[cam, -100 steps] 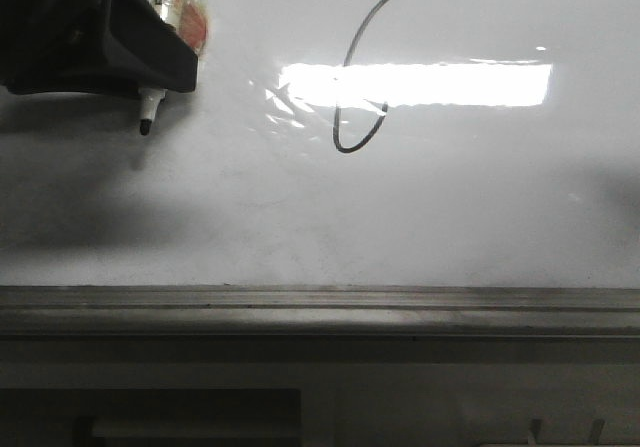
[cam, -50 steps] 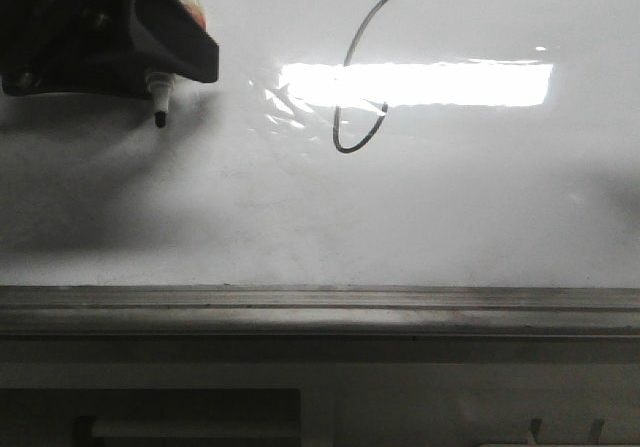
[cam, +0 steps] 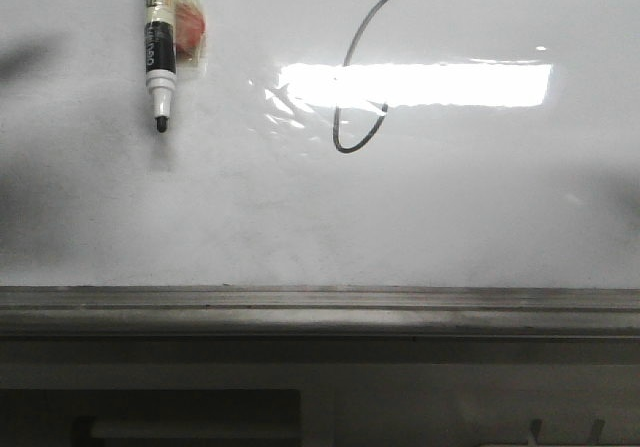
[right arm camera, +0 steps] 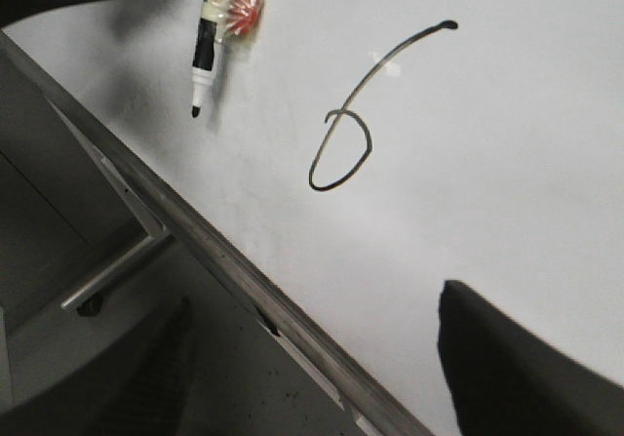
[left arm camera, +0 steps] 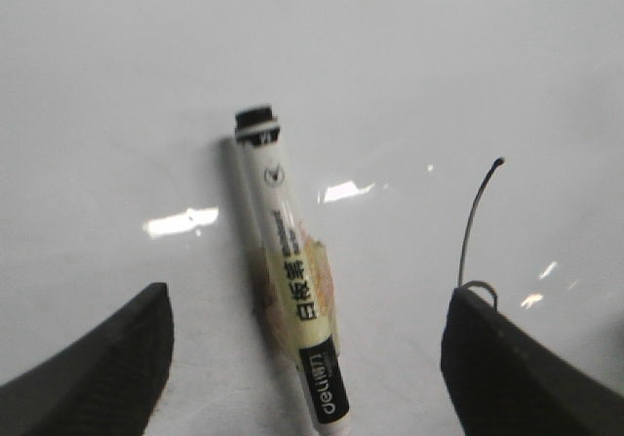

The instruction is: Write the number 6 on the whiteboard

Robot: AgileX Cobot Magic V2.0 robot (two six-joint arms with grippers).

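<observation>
The number 6 is drawn in thin black line on the whiteboard; it also shows in the right wrist view and partly in the left wrist view. The marker pen lies on the board at upper left, tip pointing down, with a taped wrapper beside it. In the left wrist view the pen lies free between the wide-open fingers of my left gripper. My right gripper is open and empty over the board's lower edge.
A grey metal ledge runs along the board's lower edge, seen also in the right wrist view. A bright rectangular reflection crosses the 6.
My left gripper, which held the pen at the upper left, has let go and drawn out of the front view. The pen stays on the board.
</observation>
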